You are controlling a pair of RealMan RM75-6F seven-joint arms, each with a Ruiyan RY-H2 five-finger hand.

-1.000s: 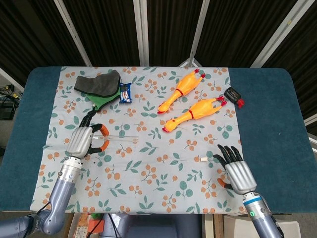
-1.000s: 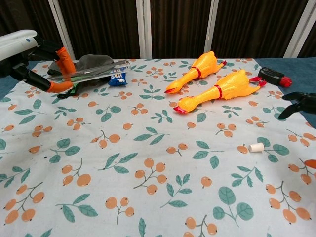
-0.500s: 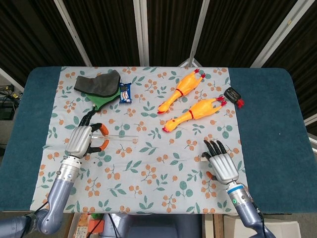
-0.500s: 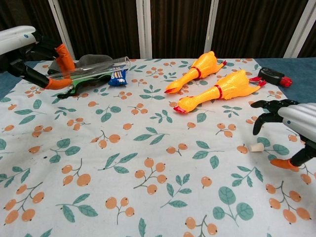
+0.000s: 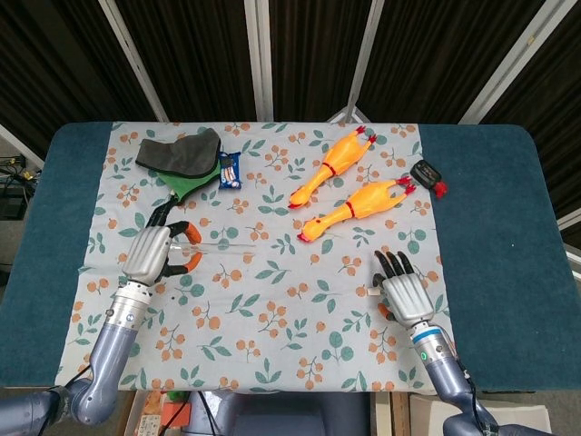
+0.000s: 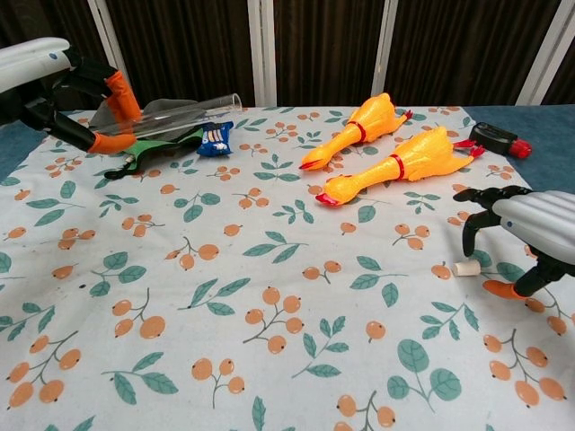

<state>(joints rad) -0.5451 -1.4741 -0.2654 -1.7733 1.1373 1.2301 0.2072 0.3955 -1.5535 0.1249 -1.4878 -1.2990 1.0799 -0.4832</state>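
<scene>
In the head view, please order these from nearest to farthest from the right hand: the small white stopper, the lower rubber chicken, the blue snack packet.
From the right hand:
1. Small white stopper, just beside the hand's fingers, on its left.
2. Lower rubber chicken, beyond the hand, mid-cloth.
3. Blue snack packet, far across the cloth, by the grey-green fabric.

blue table [image 5: 495,209], floral cloth [image 5: 272,309] across its middle, grey-green cloth [image 5: 182,156] and blue packet [image 5: 229,169] near the far left edge, two rubber chickens [image 5: 356,207] far centre, black-red gadget [image 5: 428,173] right, white stopper [image 6: 465,267] near right
</scene>
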